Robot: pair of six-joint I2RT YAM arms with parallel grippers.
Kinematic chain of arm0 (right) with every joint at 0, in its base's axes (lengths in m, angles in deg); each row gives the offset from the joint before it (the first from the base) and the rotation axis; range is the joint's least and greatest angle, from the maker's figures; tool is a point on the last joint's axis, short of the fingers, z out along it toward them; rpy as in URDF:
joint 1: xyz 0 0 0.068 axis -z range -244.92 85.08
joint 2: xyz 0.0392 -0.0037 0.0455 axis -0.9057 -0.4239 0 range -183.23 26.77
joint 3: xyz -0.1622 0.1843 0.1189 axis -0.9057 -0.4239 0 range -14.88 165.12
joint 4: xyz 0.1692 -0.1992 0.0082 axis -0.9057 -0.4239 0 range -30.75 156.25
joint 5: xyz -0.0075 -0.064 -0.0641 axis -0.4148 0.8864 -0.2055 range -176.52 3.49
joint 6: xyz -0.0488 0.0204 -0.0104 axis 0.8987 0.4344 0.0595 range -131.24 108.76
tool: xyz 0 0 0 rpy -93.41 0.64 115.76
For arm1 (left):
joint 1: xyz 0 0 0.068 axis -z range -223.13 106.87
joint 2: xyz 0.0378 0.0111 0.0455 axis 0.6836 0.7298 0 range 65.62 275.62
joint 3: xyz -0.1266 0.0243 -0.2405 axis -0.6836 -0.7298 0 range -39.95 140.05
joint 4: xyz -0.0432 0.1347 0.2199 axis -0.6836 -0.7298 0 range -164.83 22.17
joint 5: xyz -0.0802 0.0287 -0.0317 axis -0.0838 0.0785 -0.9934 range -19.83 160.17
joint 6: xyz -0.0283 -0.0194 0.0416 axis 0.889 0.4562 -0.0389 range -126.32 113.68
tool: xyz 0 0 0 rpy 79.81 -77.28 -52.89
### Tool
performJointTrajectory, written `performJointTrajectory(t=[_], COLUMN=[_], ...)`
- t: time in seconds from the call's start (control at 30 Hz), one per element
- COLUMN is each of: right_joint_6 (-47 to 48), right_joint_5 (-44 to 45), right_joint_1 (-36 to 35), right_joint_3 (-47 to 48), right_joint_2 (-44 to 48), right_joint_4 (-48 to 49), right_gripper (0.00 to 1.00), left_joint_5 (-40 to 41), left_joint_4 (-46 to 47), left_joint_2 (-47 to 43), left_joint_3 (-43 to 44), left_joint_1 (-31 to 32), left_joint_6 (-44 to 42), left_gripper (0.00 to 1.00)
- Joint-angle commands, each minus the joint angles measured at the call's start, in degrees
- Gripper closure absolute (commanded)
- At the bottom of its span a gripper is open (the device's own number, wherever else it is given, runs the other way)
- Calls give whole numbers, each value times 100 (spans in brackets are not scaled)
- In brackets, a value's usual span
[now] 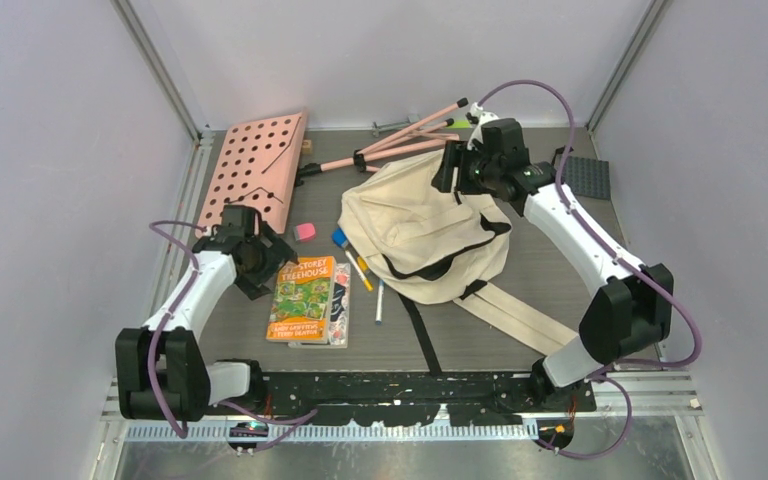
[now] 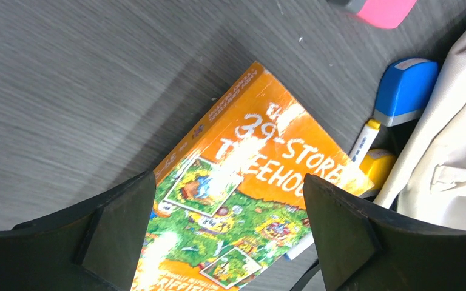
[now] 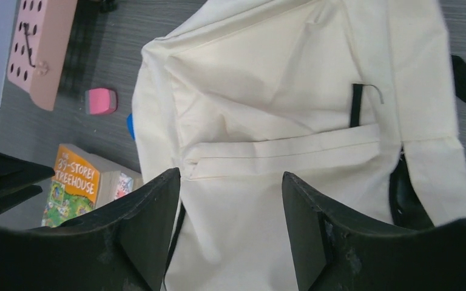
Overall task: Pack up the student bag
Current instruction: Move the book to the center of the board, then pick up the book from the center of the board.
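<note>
The student bag, cream cloth with black straps, lies flat mid-table, its straps trailing toward the near edge. My right gripper hovers over the bag's far end. In the right wrist view it is open, with bag cloth below and nothing between the fingers. My left gripper is open above the far end of an orange book. In the left wrist view its fingers straddle the book cover without touching it, and the bag's edge shows at the right.
A second book lies under the orange one. A pink eraser, a blue-capped item and markers lie left of the bag. A pink pegboard and pink tripod sit at the back, a grey plate at back right.
</note>
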Motion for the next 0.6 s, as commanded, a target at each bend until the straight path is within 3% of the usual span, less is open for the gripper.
performJointTrajectory(t=[0.0,0.3,0.57], right_joint_6=[-15,76,283], right_joint_5=[-637,-1521,-1551], right_joint_1=[-330,-1117,-1301], right_joint_3=[600,1818,1940], right_joint_2=[-352,-1632,-1753], right_joint_4=[-112,-1044,-1290], right_gripper=[32,32,32], left_joint_5=[221,-455,-644], left_joint_4=[-755,-815,-701], left_joint_2=[-165,59,-191], left_joint_3=[300,-67,-552], left_joint_1=[-9,-9,-41], left_joint_6=[-543,-703,-659], left_gripper=[5,4,3])
